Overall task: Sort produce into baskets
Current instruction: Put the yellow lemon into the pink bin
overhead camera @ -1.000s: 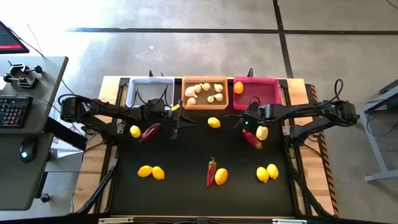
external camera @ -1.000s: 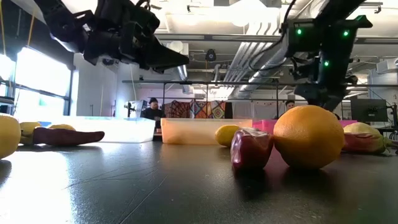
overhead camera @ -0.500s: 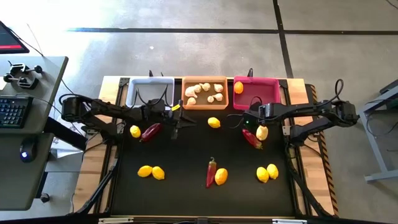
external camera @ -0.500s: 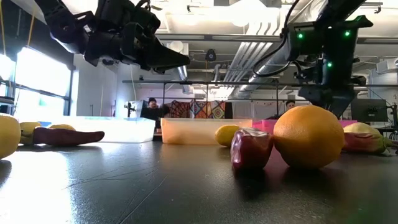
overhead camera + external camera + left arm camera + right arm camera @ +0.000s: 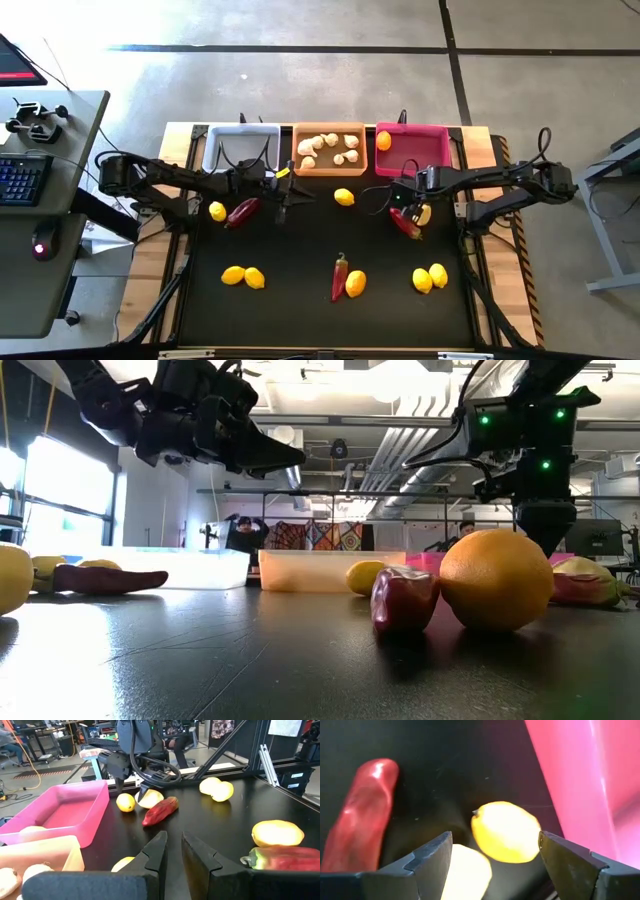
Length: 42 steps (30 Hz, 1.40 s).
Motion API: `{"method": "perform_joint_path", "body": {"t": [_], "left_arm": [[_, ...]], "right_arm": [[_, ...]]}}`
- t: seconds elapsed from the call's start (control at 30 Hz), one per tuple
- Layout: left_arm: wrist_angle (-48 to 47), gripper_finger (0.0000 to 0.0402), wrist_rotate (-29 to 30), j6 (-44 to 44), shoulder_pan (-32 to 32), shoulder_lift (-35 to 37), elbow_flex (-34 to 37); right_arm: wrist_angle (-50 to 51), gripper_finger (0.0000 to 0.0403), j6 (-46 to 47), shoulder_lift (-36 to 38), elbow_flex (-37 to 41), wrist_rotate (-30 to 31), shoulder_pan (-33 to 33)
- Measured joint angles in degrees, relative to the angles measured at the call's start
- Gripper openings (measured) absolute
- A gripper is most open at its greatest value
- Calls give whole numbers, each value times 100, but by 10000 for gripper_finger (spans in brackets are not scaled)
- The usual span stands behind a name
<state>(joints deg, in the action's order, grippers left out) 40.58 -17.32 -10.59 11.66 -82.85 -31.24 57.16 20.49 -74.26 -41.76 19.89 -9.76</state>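
My right gripper (image 5: 495, 850) is open and points down over a small yellow lemon (image 5: 506, 832) on the black mat, with one finger on either side of it. A pale lemon (image 5: 467, 872) and a dark red chili (image 5: 357, 815) lie right beside it. In the high view my right gripper (image 5: 410, 200) stands just in front of the magenta basket (image 5: 425, 160). My left gripper (image 5: 284, 205) hovers in front of the white basket (image 5: 241, 130) and the orange basket (image 5: 300, 168). Its fingers (image 5: 173, 847) are a narrow gap apart and hold nothing.
Garlic bulbs (image 5: 330, 147) lie in the orange basket and one orange (image 5: 383, 140) in the magenta one. On the mat lie a lemon (image 5: 344, 197), a lemon (image 5: 217, 211) beside a chili (image 5: 242, 212), and several more lemons and a chili (image 5: 340, 277) near the front edge.
My right gripper has gone a little toward the table's right edge and slightly down, and now stands over the lemons beside the chili. The produce has not moved.
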Motion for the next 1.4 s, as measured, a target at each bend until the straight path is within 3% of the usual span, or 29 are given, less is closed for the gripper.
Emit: {"method": "perform_joint_path", "body": {"t": [0.6, 0.9, 1.4], "left_arm": [[0, 42, 21, -7, 0, -2, 0], [0, 42, 26, -13, 0, 0, -2], [-4, 42, 24, -13, 0, -2, -2]], "right_arm": [[-46, 287, -402, -4, -300, -404, 52], [-264, 287, -1736, -33, -967, -403, -169], [214, 287, -3575, -1508, -1626, -370, -302]]}}
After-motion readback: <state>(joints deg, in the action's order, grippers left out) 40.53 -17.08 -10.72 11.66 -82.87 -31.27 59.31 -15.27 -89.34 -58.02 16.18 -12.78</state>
